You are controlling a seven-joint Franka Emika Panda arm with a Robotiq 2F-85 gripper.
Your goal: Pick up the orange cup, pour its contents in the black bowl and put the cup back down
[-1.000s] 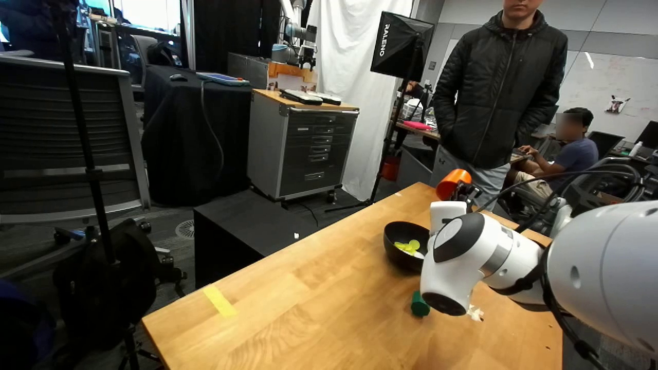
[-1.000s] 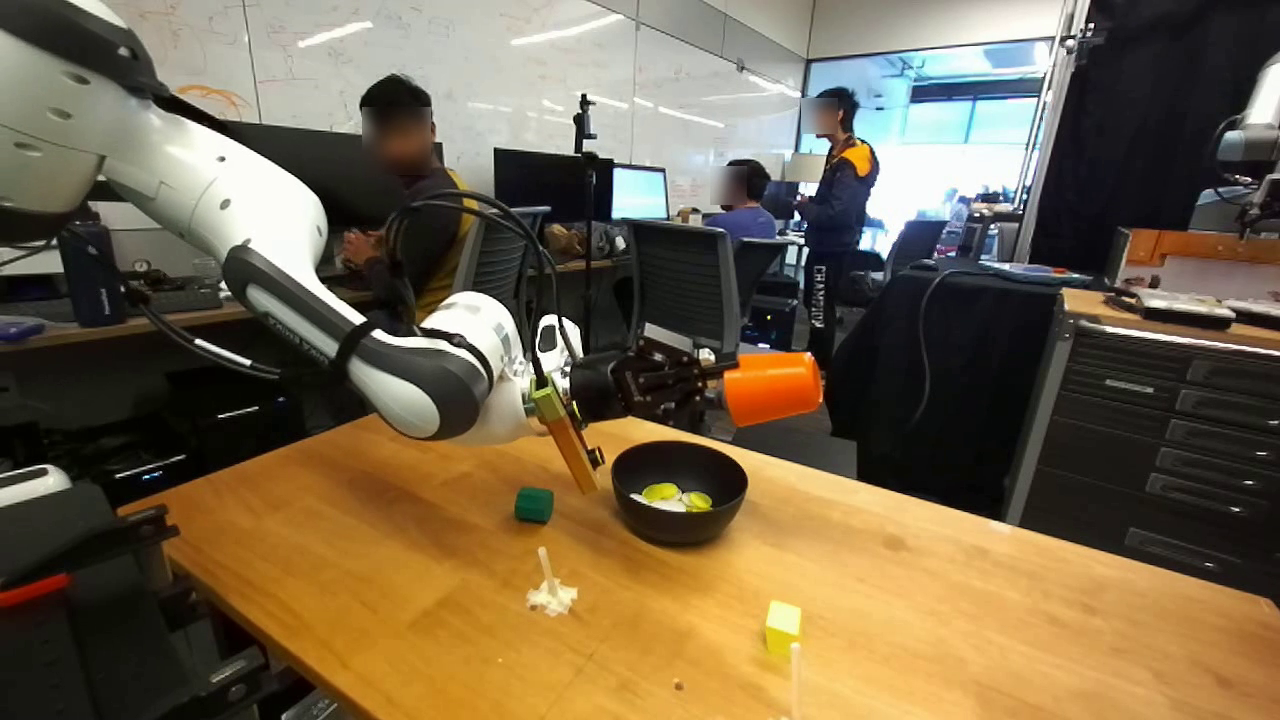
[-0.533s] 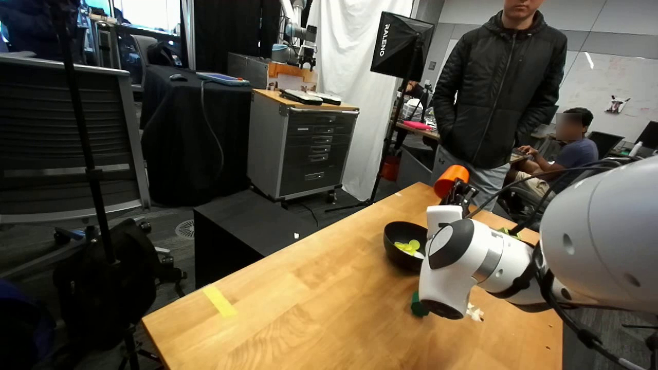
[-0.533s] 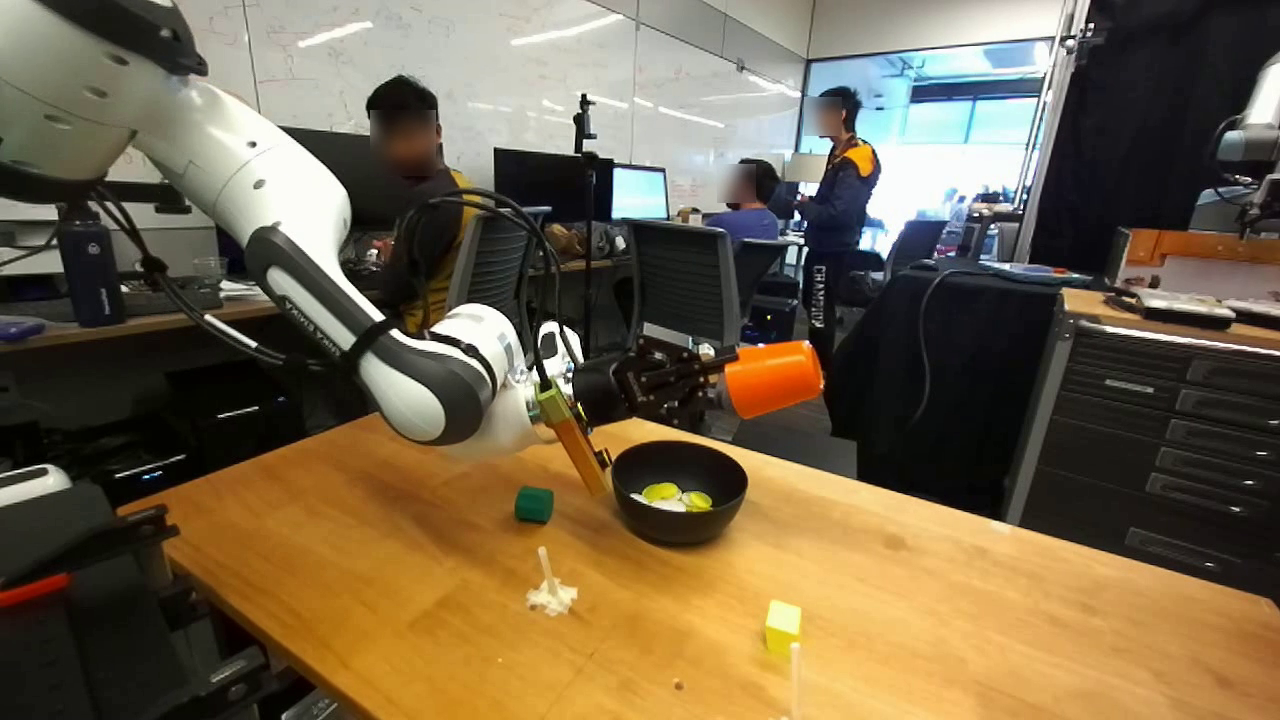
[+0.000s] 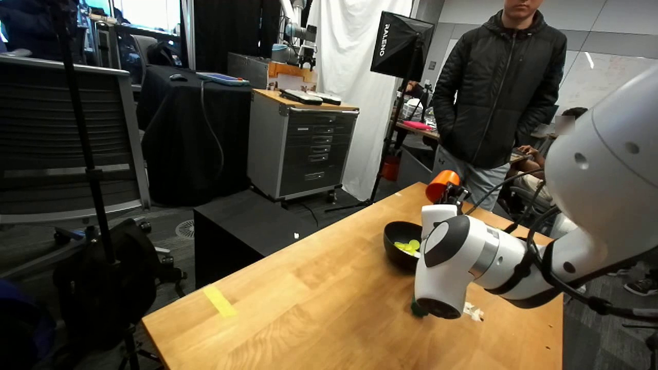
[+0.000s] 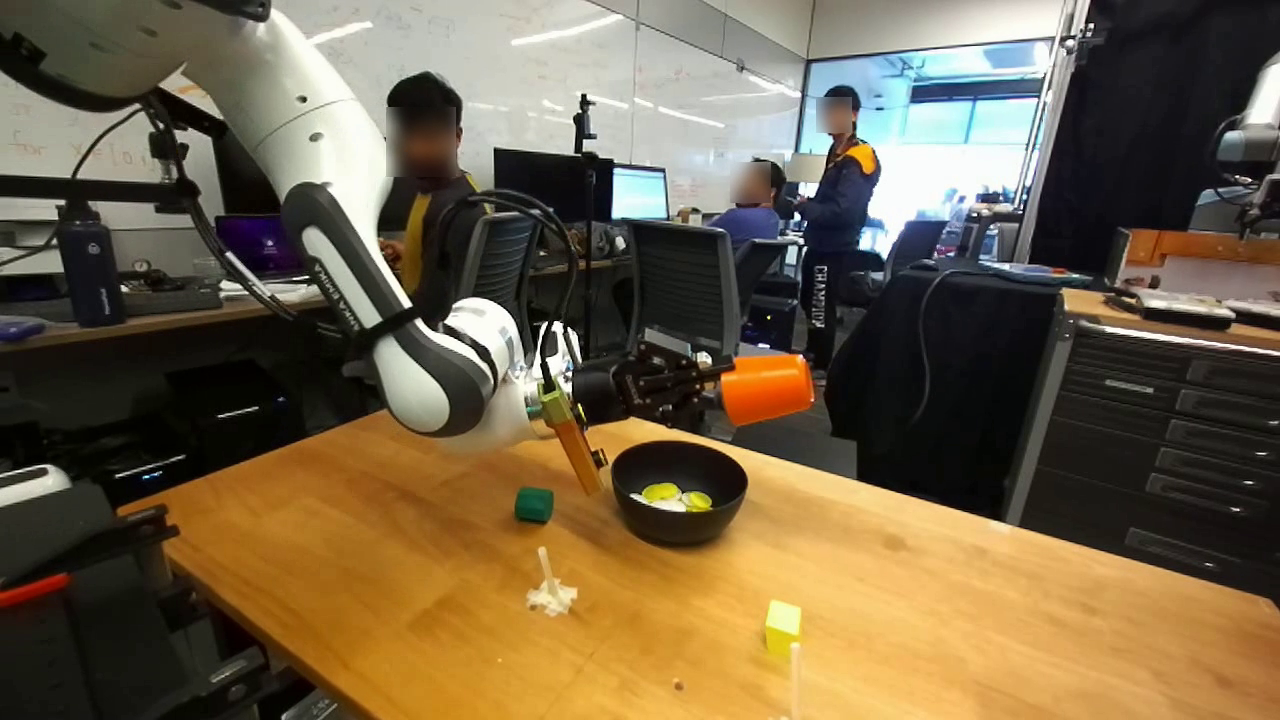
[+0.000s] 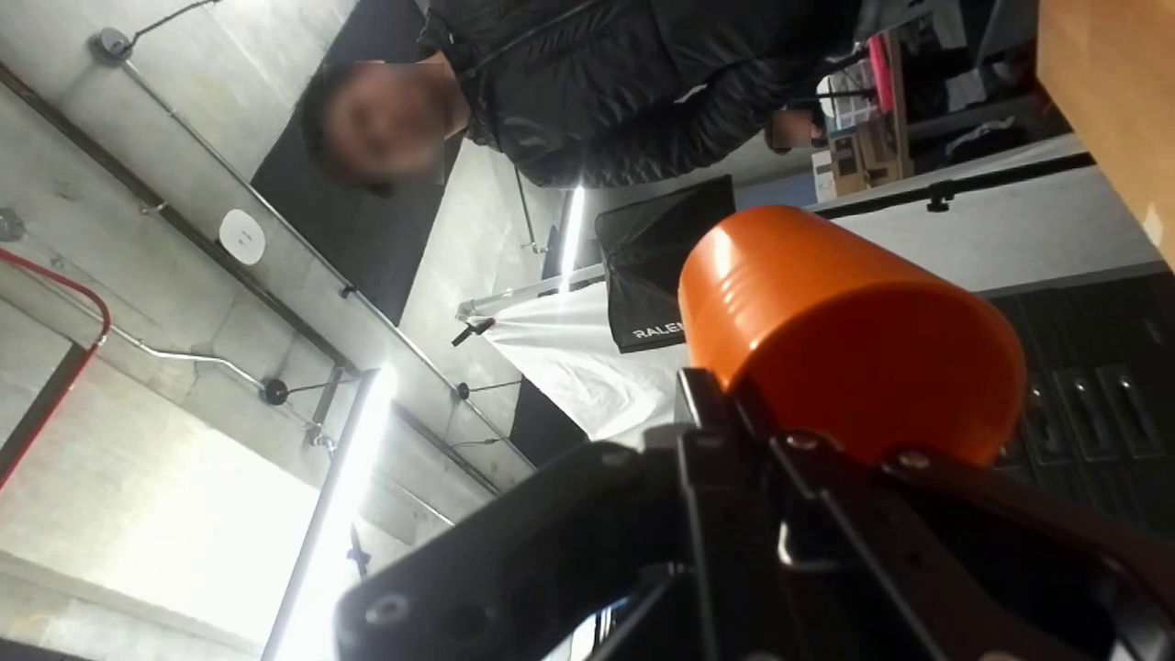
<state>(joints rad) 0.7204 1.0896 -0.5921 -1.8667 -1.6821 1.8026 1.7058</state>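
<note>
My gripper (image 7: 730, 395) is shut on the wall of the orange cup, near the rim. The orange cup (image 7: 789, 266) lies on its side in the air, its mouth facing back toward the wrist camera; its visible inside looks empty. The cup shows in both exterior views (image 5: 442, 186) (image 6: 768, 390), above the table's far edge and past the black bowl. The black bowl (image 6: 680, 527) stands upright on the table, lower than the gripper; it also shows in an exterior view (image 5: 393, 257), partly behind the arm. The contents (image 6: 678, 497), yellowish-green and white pieces, lie in the bowl.
A dark green block (image 6: 534, 505) sits beside the bowl. A white stick (image 6: 546, 570) stands on taped table, and another (image 6: 796, 680) stands near a yellow cube (image 6: 783, 627). The table edge (image 6: 900, 482) runs under the cup. A person (image 5: 496, 97) stands behind the table.
The cup and gripper rise slightly, then come down again, shifting a little left in an exterior view. The upper arm and elbow have swung noticeably. The bowl and its contents have not moved.
</note>
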